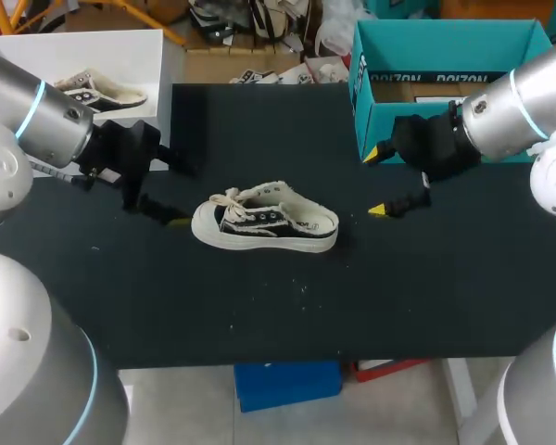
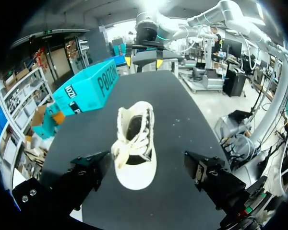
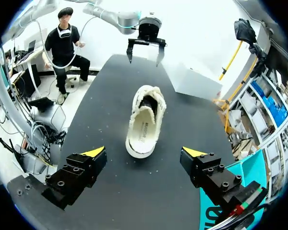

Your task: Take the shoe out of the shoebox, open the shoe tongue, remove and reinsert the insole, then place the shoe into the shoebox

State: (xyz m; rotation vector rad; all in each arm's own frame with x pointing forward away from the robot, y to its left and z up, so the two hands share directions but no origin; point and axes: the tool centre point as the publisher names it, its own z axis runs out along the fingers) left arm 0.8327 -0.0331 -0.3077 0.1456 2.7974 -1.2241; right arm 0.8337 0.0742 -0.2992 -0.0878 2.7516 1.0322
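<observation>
Shoe point(image 1: 264, 221) upright on bench point(image 1: 259, 306), toe toward left hand point(image 1: 173, 195), heel toward right hand point(image 1: 374, 184), both hands open, empty, shoebox point(image 1: 375, 120) behind right hand

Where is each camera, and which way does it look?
Head view: high behind the robot, looking down on the table; both arms come in, left gripper and right gripper flanking the shoe.
Left wrist view: on the left wrist, looking past its open gripper at the shoe's toe; right gripper beyond.
Right wrist view: on the right wrist, facing the shoe's heel; left gripper beyond.
Shared: wrist views see the shoe from opposite ends.
</observation>
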